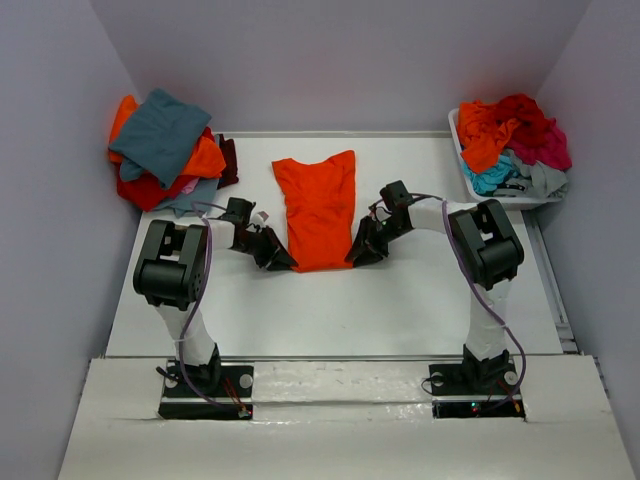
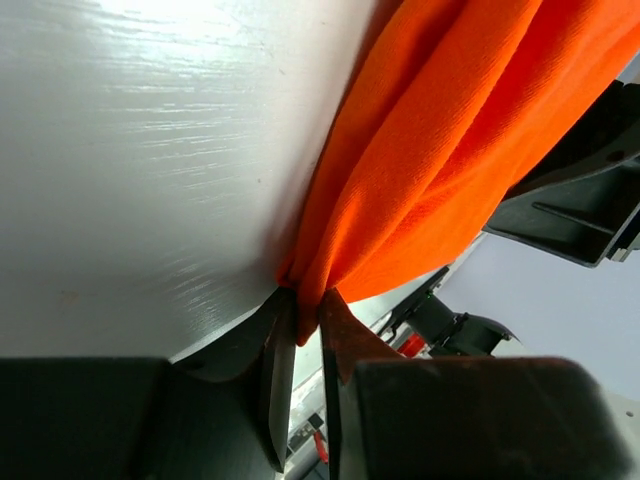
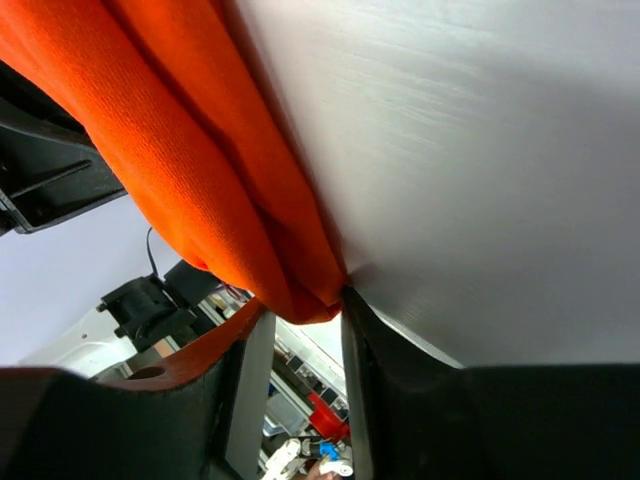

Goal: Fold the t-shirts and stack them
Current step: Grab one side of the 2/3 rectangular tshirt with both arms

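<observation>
A bright orange t-shirt [image 1: 318,205] lies lengthwise on the white table [image 1: 400,300], folded into a narrow strip. My left gripper [image 1: 283,262] is shut on its near left corner. In the left wrist view the jaws [image 2: 305,300] pinch a bunched fold of the orange cloth [image 2: 440,150] just above the table. My right gripper [image 1: 355,255] is closing on the near right corner. In the right wrist view its jaws [image 3: 300,305] close on the orange cloth [image 3: 170,150]. A pile of folded t-shirts [image 1: 165,150], teal-grey on top, sits at the far left.
A white plastic bin [image 1: 470,175] at the far right holds several loose shirts [image 1: 515,135] in orange, red, magenta, turquoise and grey. Grey walls close in the table on three sides. The arm bases stand at the near edge.
</observation>
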You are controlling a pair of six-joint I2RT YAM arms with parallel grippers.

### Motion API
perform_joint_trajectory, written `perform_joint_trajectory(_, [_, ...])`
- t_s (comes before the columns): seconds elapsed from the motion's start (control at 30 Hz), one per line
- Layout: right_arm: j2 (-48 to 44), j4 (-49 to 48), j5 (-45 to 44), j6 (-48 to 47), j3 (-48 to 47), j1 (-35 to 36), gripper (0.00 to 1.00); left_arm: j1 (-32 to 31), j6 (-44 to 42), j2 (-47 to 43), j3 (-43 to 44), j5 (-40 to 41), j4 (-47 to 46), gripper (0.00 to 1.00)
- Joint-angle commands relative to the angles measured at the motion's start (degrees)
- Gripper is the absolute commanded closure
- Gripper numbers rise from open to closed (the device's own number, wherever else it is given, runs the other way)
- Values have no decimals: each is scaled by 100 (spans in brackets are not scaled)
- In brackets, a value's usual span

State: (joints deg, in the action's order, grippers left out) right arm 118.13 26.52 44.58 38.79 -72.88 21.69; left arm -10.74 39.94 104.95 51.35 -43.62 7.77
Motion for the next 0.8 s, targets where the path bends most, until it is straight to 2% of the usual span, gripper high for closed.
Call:
perform_joint_trajectory(0.0, [-158,-139,-46,6,64,-34,67,37,-57,-9,-55,11,23,76])
perform_joint_trajectory(0.1, [-115,-112,-37,6,37,-34,77,37,-74,-9,-46,20,23,80])
perform_joint_trajectory(0.27, [-123,-77,-46,-2,-15,-34,86,37,-74,-27,-20,20,23,87])
perform_joint_trajectory(0.43, [-123,-7,-54,-11,-68,-34,87,37,-162,-71,50,99,163,94])
perform_joint_trajectory(0.77, [-185,415,-177,-336,-191,-34,87,90,-514,-264,402,389,761,94])
